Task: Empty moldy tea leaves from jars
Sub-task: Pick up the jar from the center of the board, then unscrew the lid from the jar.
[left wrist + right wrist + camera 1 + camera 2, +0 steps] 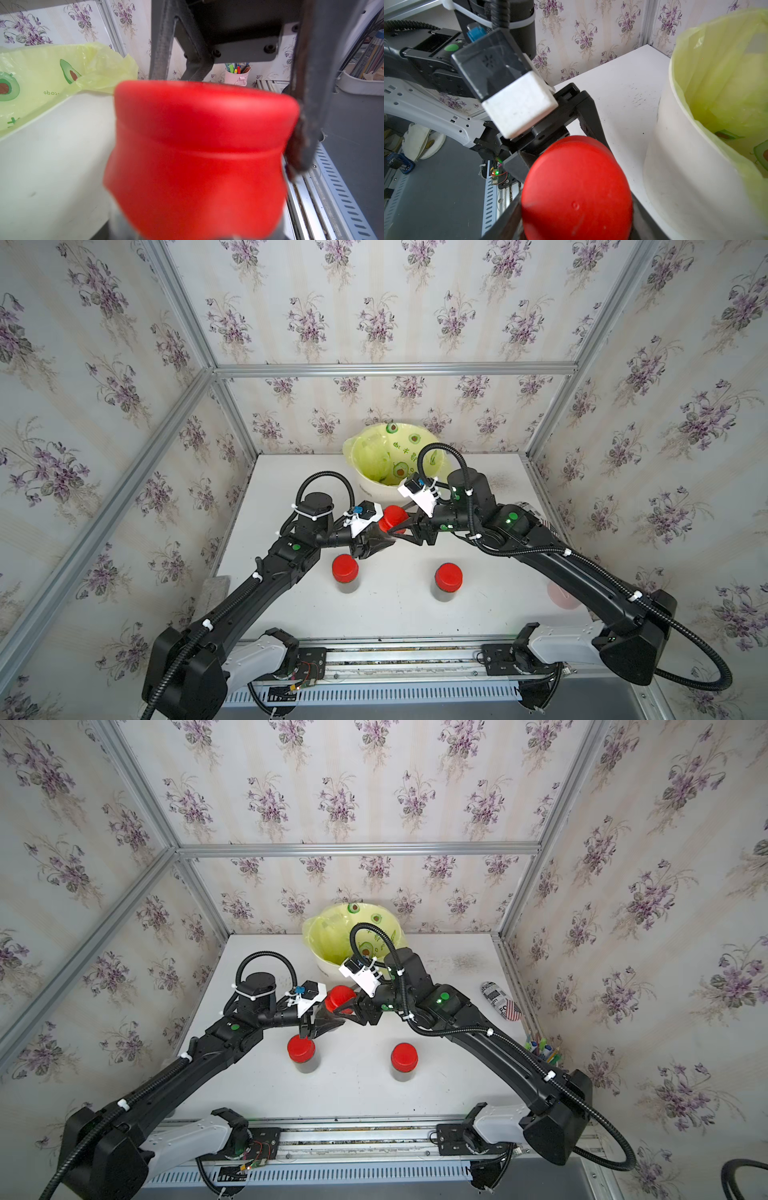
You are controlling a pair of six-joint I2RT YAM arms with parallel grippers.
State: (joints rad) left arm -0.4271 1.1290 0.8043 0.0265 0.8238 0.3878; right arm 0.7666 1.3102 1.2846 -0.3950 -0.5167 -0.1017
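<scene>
One jar is held up off the white table [395, 614] in front of the bin, and its red lid [392, 517] shows in both top views [338, 996]. My left gripper [384, 537] is shut on the jar's body below that lid, which fills the left wrist view [197, 145]. My right gripper [400, 527] is shut on the same jar from the other side, its fingers [506, 218] flanking the lid [577, 197]. Two more jars [345, 574] [448, 580] stand closed nearer the front, their walls pale grey. The held jar's body is hidden.
A white bin [372, 486] with a yellow-green avocado-print liner [386, 452] stands at the back, close behind both grippers. At the table's right edge are a pink cup of pens [236, 76] and a patterned pouch [500, 1001]. Aluminium posts and wallpapered walls close in three sides.
</scene>
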